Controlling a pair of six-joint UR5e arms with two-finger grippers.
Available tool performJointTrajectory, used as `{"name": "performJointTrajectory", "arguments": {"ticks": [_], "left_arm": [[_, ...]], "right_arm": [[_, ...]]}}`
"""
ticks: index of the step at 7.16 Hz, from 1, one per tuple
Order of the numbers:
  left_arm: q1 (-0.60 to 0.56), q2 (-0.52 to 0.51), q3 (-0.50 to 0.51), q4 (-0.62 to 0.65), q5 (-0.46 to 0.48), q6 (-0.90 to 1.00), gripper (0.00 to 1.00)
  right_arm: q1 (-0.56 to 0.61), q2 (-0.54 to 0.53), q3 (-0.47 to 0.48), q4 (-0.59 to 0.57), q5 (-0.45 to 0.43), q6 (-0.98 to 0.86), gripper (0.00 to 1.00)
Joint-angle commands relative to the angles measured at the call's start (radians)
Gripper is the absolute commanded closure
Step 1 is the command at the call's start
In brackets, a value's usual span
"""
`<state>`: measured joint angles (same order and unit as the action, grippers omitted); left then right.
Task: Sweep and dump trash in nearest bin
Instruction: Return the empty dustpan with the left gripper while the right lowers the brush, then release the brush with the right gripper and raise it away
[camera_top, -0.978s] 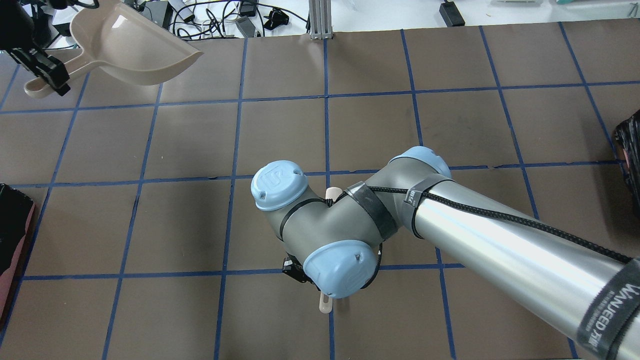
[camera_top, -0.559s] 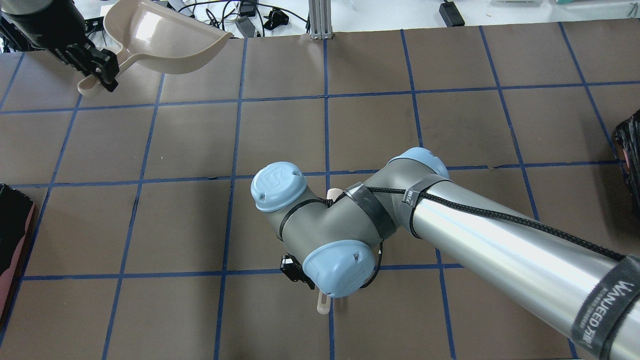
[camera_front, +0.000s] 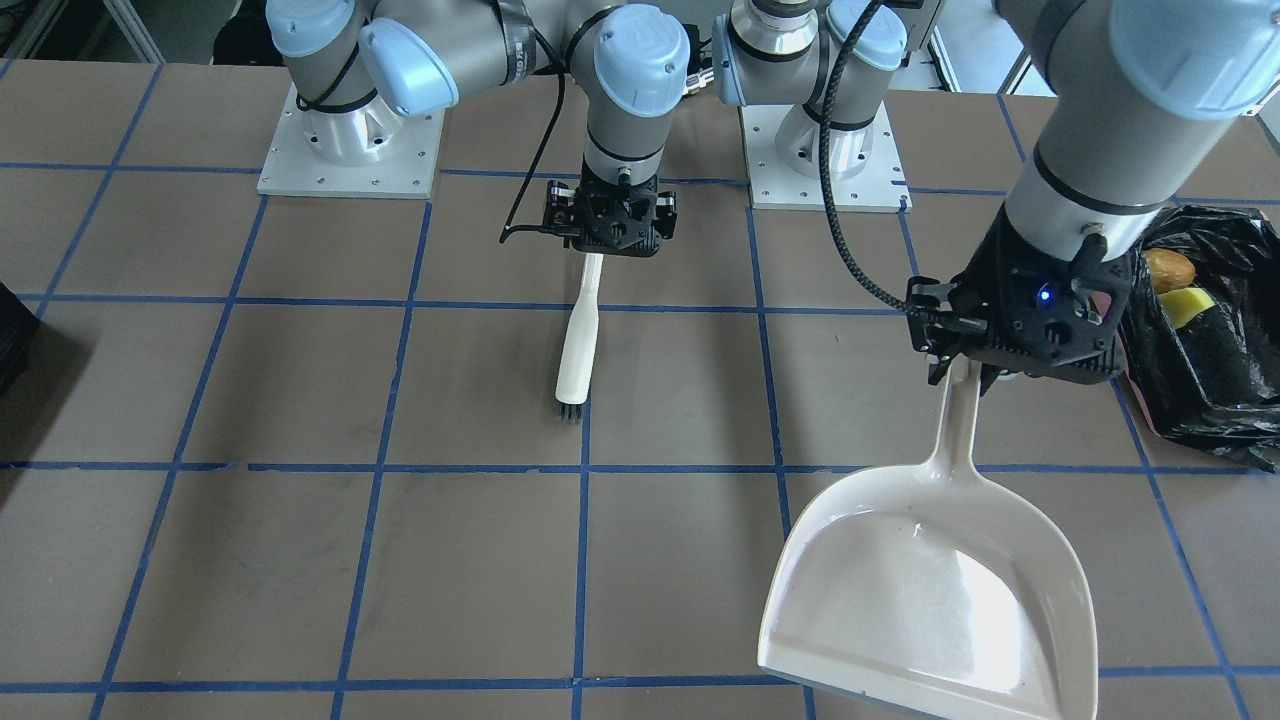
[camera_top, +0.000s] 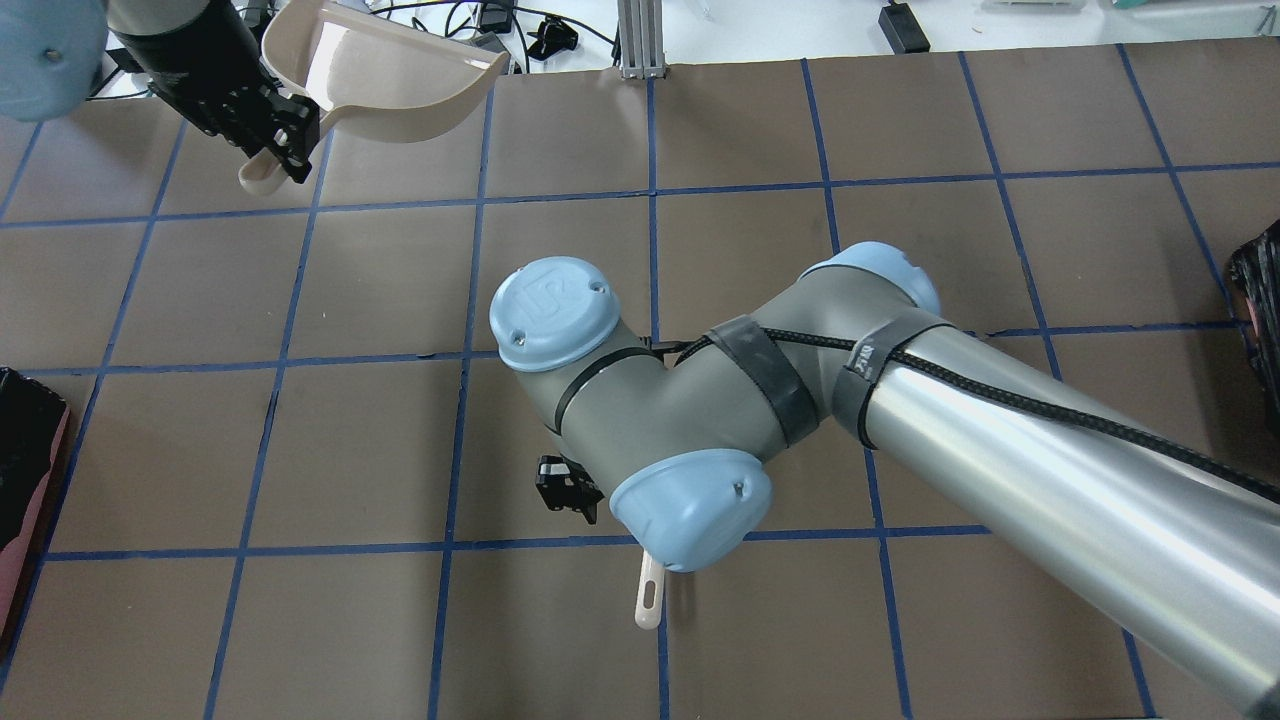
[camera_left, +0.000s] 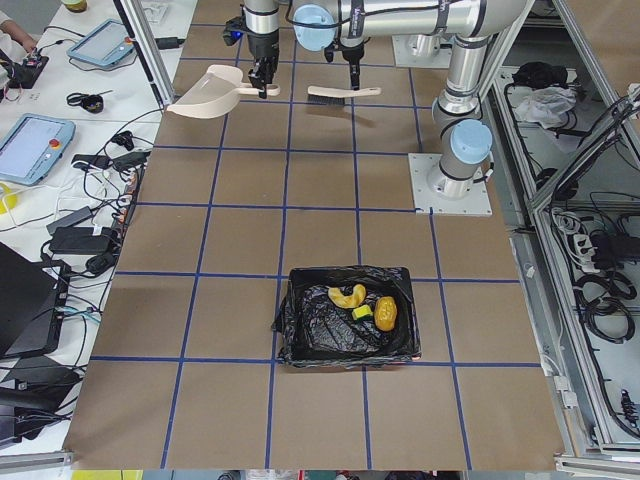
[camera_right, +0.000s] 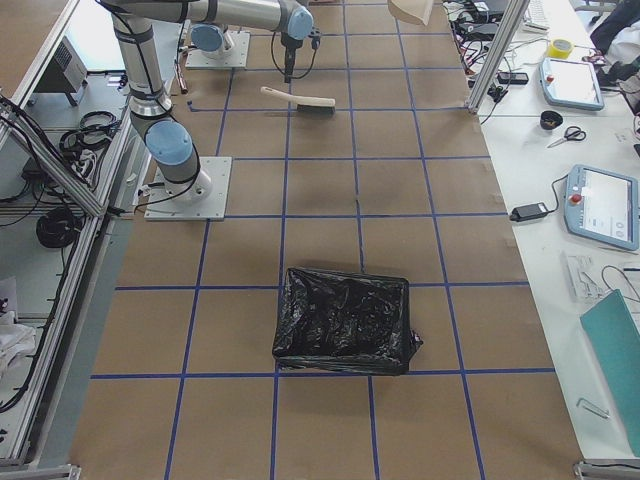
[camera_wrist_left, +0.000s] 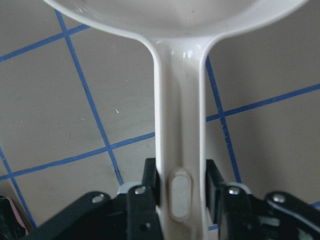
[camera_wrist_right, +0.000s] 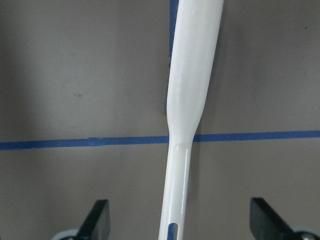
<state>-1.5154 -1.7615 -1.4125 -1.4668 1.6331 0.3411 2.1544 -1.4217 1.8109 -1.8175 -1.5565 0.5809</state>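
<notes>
The left fingers clamp the empty dustpan's handle. The right fingers stand wide astride the brush on the worktop. Sweeping looks done: the trash lies in the bin, far from both.

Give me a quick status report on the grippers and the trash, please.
Left gripper shut on empty dustpan handle. Right gripper open over brush lying on table. All three trash pieces in bin.
</notes>
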Motion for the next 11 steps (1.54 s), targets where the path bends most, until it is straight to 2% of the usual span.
{"name": "performJointTrajectory", "arguments": {"ticks": [1, 3, 4, 6, 8, 11], "left_arm": [[-0.070, -0.056, 0.000, 0.075, -0.066, -0.128, 1.00], [-0.113, -0.098, 0.000, 0.080, -0.070, -0.149, 1.00], [-0.146, -0.124, 0.000, 0.082, -0.072, -0.195, 1.00], [-0.221, -0.188, -0.005, 0.109, -0.136, -0.267, 1.00], [-0.297, -0.228, -0.026, 0.109, -0.138, -0.351, 1.00], [-0.368, -0.253, -0.071, 0.144, -0.141, -0.421, 1.00]], "right_arm": [[-0.138, -0.148, -0.007, 0.070, 0.001, -0.210, 0.00], [-0.287, -0.207, -0.039, 0.081, 0.001, -0.408, 0.00], [-0.354, -0.207, -0.103, 0.113, 0.003, -0.473, 0.00], [-0.531, -0.207, -0.215, 0.207, 0.015, -0.564, 0.00], [-0.611, -0.200, -0.278, 0.227, 0.018, -0.569, 0.00], [-0.633, -0.201, -0.280, 0.234, 0.021, -0.582, 0.00]]}}
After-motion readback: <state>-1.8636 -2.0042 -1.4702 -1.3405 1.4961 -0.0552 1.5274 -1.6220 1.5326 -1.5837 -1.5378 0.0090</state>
